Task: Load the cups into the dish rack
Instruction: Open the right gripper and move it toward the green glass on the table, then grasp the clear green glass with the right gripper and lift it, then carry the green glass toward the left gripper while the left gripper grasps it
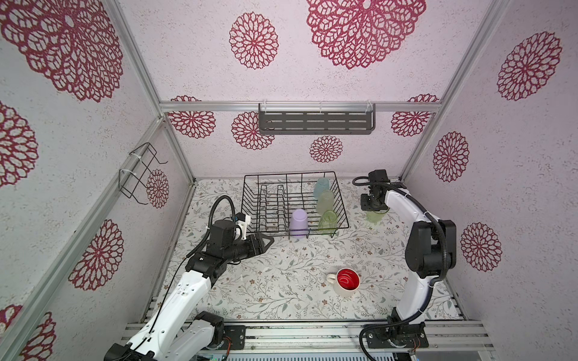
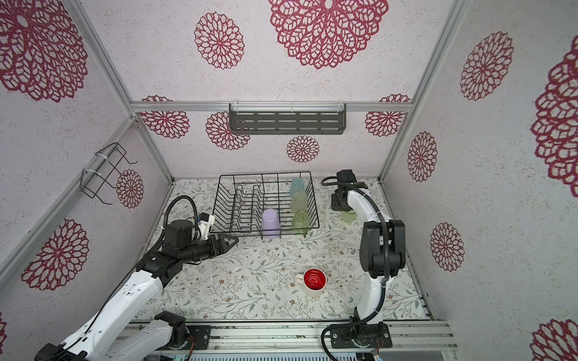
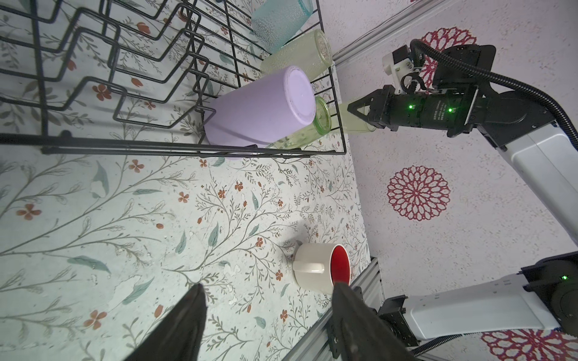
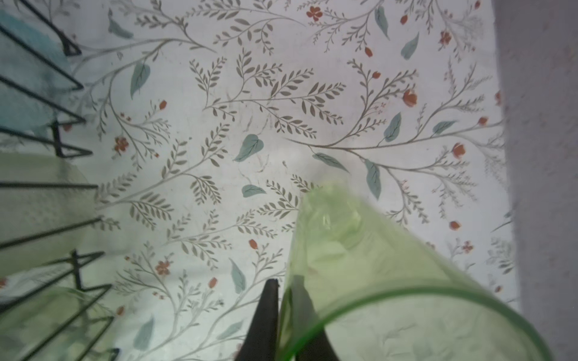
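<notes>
right gripper clamps a green glass

the right gripper [image 4: 281, 293] is closed on the rim of a green glass [image 4: 359, 250] just beside the rack [image 3: 156, 146]. 4 cups [image 1: 298, 223] sit inside the rack. the left gripper [image 3: 269, 289] hangs with jaws apart near the rack's front; the mug [image 1: 346, 283] stands on the table [image 1: 281, 281].

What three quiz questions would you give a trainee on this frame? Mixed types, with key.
1. Count: how many cups sit inside the dish rack?
2. True or false: the right gripper is shut on the wall of a clear-green glass outside the rack.
3. The cream mug is: A) inside the rack; B) upright on the table, apart from the rack; C) lying on its side.
Key: 1) four: lilac tumbler, second green glass, frosted tumbler, light-blue cup; 2) true; 3) B.
</notes>
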Tool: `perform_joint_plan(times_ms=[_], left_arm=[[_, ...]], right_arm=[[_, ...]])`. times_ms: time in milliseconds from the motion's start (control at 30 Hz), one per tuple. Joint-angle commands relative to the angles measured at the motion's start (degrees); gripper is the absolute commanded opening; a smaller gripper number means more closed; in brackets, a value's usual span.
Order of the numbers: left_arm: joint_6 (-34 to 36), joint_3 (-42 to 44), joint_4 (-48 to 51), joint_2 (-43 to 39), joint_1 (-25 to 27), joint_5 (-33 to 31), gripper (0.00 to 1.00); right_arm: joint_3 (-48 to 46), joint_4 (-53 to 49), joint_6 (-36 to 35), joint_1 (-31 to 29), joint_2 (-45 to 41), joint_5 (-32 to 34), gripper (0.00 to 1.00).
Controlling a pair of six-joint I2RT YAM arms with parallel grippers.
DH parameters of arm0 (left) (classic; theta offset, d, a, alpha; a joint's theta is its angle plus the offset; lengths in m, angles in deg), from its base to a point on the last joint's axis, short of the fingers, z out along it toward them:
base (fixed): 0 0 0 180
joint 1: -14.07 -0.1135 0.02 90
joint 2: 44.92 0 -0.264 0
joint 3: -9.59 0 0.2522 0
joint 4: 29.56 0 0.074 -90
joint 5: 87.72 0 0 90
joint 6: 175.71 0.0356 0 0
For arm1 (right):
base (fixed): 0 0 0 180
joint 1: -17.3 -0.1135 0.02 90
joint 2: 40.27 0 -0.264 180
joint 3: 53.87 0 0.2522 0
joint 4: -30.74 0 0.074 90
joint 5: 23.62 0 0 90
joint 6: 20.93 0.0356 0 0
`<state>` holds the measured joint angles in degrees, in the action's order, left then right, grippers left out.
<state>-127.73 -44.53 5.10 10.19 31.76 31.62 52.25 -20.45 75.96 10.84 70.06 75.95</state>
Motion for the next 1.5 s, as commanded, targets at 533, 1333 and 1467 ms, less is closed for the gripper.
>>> perform_joint_plan(times_ms=[533,1333,1467], left_arm=[[-9.57,-3.73,-9.26,-7.26,0.02,1.12,0.87],[-22.27,-5.44,-29.04,-6.74,1.15,20.44,0.97],[-20.4,-4.96,-30.11,-6.09,4.21,21.04,0.97]], right_arm=[[-28.85,36.15,2.38,-3.48,-42.74,-15.13,0.04],[-38.75,78.77,20.24,-21.67,-48.55,-73.17,0.0],[-37.98,65.66,11.7,-24.66,-49.71,-72.89,0.0]])
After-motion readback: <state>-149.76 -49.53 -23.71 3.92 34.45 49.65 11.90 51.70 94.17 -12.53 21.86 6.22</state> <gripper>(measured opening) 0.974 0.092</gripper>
